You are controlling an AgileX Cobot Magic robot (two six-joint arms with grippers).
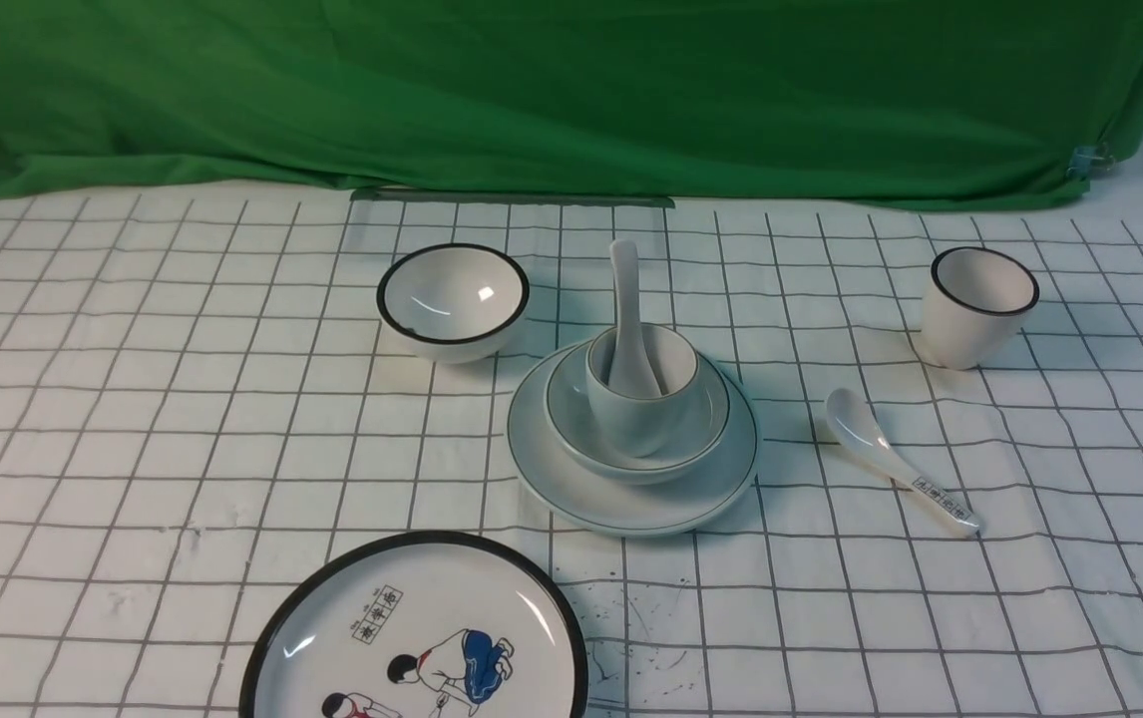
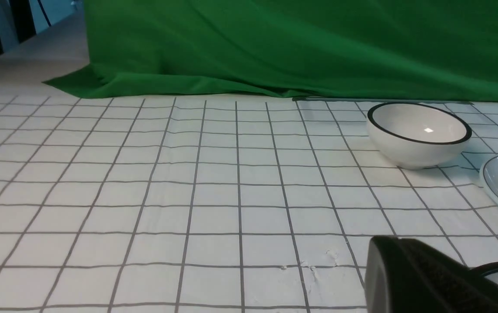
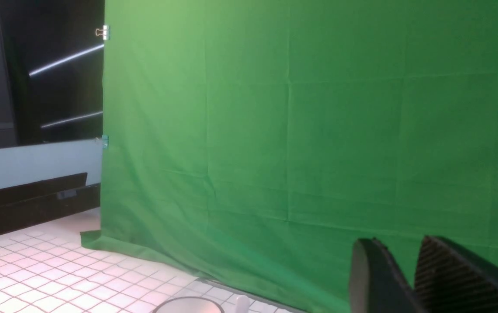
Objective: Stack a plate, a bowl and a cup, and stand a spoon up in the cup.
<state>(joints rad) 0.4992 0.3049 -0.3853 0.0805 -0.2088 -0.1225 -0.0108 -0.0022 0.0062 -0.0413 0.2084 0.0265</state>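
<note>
Front view: raised, faces forward over table toward green backdrop (image 1: 571, 90). Left wrist view: low, near tablecloth. Both show black-rimmed bowl (image 1: 453, 301).

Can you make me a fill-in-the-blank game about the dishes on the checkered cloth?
1. The cup sits inside the ____, which rests on the plate.
2. The plain spoon stands in the ____.
3. The spoon with dark characters lies on the ____.
4. The cartoon plate has a ____ rim.

Missing words: bowl; cup; cloth; black
</note>
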